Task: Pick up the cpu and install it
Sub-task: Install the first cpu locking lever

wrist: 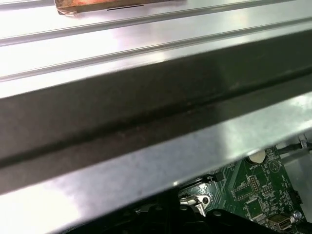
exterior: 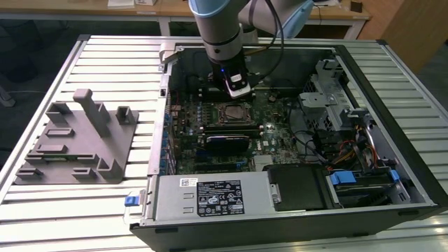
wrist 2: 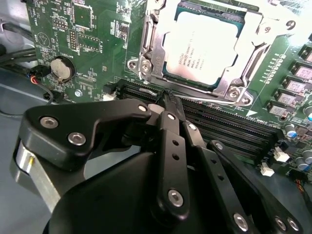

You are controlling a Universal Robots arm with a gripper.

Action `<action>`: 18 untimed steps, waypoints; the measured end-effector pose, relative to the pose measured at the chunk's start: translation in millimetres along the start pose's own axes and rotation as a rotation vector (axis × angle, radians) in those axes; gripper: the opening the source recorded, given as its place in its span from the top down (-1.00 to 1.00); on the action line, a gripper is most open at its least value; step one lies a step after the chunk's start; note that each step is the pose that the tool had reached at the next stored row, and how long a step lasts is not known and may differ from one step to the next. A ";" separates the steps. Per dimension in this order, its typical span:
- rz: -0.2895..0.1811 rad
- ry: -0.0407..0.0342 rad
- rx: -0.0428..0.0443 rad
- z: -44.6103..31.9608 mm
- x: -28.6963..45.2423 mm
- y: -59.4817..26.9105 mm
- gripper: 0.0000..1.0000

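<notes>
Black linkage of the claw looms closest in the second wrist view, its fingers pressed together with nothing between them. At about one o'clock from the closed tips, a little apart, lies the cpu, seated flat in its socket on the green motherboard. In the exterior view the open computer case is the biggest thing, the grey fixture at its nine o'clock. Its top is pale silvery metal, square, with a thin darker rim, framed by the steel bracket.

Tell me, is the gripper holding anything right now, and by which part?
Nothing. The gripper is shut and empty; the cpu sits in its socket on the motherboard.
</notes>
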State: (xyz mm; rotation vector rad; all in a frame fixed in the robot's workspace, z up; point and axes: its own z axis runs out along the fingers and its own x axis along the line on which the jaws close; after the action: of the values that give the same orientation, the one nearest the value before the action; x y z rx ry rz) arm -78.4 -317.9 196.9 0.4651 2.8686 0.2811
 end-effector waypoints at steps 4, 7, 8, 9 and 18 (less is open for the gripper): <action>0.000 -0.0001 0.0001 1.0 1.0 -0.3 0.79; 0.000 -0.0009 0.0000 1.8 1.3 -0.5 0.79; 0.000 -0.0010 0.0003 1.9 1.3 -0.6 0.79; -0.001 -0.0013 0.0006 2.0 1.3 -0.7 0.79; -0.001 -0.0022 0.0024 3.7 0.9 -3.3 0.79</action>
State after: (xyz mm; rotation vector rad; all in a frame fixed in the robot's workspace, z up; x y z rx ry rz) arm -79.3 -320.1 192.5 0.4640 2.8674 0.2768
